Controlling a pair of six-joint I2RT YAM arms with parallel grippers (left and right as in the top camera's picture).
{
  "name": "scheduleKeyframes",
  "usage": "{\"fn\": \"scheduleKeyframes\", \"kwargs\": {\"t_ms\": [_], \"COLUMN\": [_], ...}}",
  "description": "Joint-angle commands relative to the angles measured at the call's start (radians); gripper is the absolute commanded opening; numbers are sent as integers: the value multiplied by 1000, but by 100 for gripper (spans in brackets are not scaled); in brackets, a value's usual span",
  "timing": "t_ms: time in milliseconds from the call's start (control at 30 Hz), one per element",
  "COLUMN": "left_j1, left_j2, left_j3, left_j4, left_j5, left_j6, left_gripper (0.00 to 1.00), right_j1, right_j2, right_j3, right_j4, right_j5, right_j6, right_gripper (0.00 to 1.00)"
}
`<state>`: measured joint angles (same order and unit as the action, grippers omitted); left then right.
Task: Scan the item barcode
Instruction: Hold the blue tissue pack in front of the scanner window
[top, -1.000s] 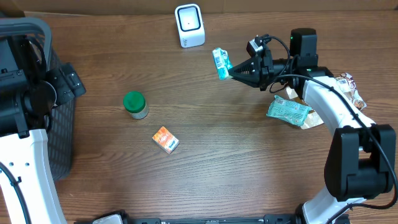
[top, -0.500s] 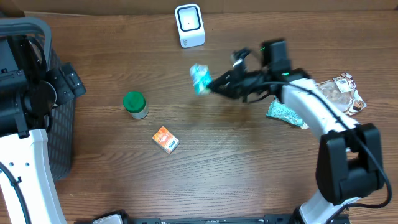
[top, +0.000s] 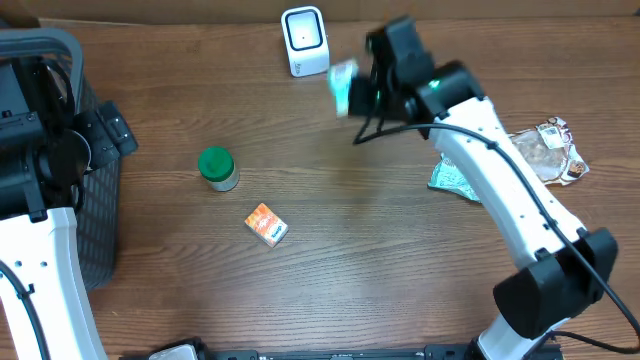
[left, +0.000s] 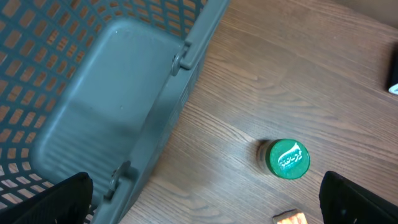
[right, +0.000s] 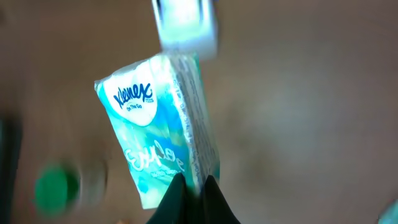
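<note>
A teal and white Kleenex tissue pack (top: 342, 85) hangs above the table just right of the white scanner (top: 304, 40). My right gripper (top: 364, 88) is shut on the pack's lower edge. The right wrist view is blurred by motion. It shows the pack (right: 158, 124) upright above the pinched black fingertips of the right gripper (right: 193, 190), with the scanner (right: 185, 25) a white smear directly beyond the pack's top. My left gripper (left: 202, 208) is open wide and holds nothing. It hovers over the edge of the basket (left: 112, 93).
A green-lidded jar (top: 217, 167) and a small orange box (top: 266, 225) lie left of centre. A teal packet (top: 462, 180) and a white and brown snack bag (top: 548, 150) lie at the right. The grey basket (top: 95, 215) stands along the left edge under the left arm.
The right arm carried the tissue pack left and down, then swung it back up toward the scanner. The left arm has not moved.
</note>
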<state>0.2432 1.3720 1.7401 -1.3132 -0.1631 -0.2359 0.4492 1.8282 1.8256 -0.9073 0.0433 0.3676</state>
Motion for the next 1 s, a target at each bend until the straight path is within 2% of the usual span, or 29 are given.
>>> {"fn": "scheduleKeyframes", "kwargs": {"t_ms": [0,233,467,533,767,967], "left_j1": [5,5,5,5,5,5], "left_j2": [-4,-4,-4,-4,-4,-4], "left_j3": [11,11,11,11,11,11], "left_j4": [2,2,2,2,2,2], "left_j5": [3,3,3,3,3,3], "left_j6": [-11,-11,-11,-11,-11,-11], "left_gripper": [100,100,100,100,100,99], "right_j1": [33,86,88,90,111,113], "right_j2": [-16,136,355,418,557,584], "right_j3": [33,32,32,32,32,32], "right_j4": [120,538,814,895,1056,1089], "right_j5": [267,460,491,491,491,488], "right_j6": [-167,-407,-629,-737,-1106,-1150], "right_gripper": [4,4,4,4,4,4]}}
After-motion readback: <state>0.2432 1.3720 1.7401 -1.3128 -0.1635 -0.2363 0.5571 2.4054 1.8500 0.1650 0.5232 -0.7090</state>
